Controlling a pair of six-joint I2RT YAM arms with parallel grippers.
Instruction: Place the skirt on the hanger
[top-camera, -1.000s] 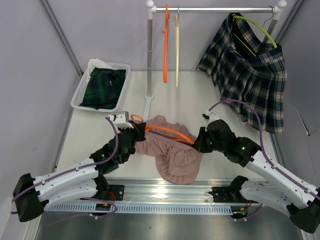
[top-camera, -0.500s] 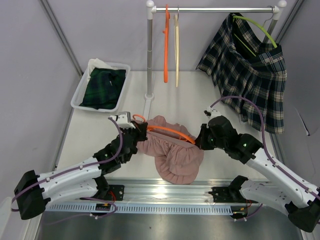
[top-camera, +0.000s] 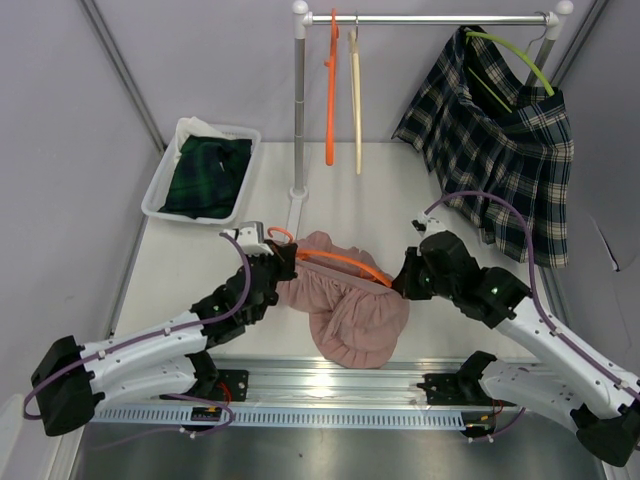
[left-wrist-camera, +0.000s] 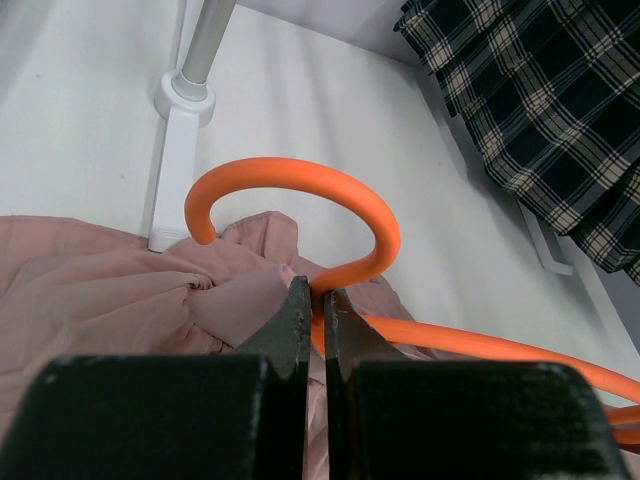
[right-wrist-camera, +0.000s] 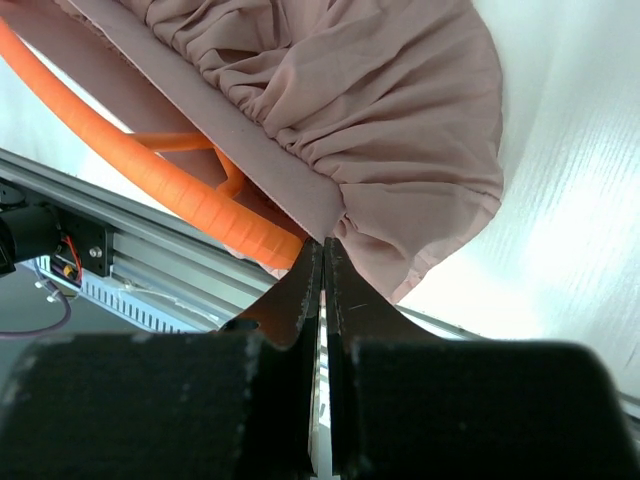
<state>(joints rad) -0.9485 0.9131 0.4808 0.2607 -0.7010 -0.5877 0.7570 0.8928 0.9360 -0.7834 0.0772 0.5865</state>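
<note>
A pink skirt (top-camera: 345, 305) hangs over an orange hanger (top-camera: 340, 265) held above the table between both arms. My left gripper (top-camera: 283, 258) is shut on the hanger's neck just below its hook (left-wrist-camera: 300, 190); pink cloth bunches beside the jaws (left-wrist-camera: 120, 290). My right gripper (top-camera: 402, 283) is shut on the corner of the skirt's waistband (right-wrist-camera: 250, 160), next to the hanger's orange arm (right-wrist-camera: 160, 180). The skirt's gathered body (right-wrist-camera: 380, 110) hangs past the waistband.
A clothes rail (top-camera: 430, 18) stands at the back on a post (top-camera: 298, 110), with an orange hanger (top-camera: 330, 90) and a cream hanger (top-camera: 354, 95) on it. A plaid skirt (top-camera: 500, 150) hangs on a green hanger at the right. A white bin (top-camera: 200, 170) holds dark clothes at left.
Both arms have shifted slightly right, carrying the hanger and skirt with them. Both grips are unchanged.
</note>
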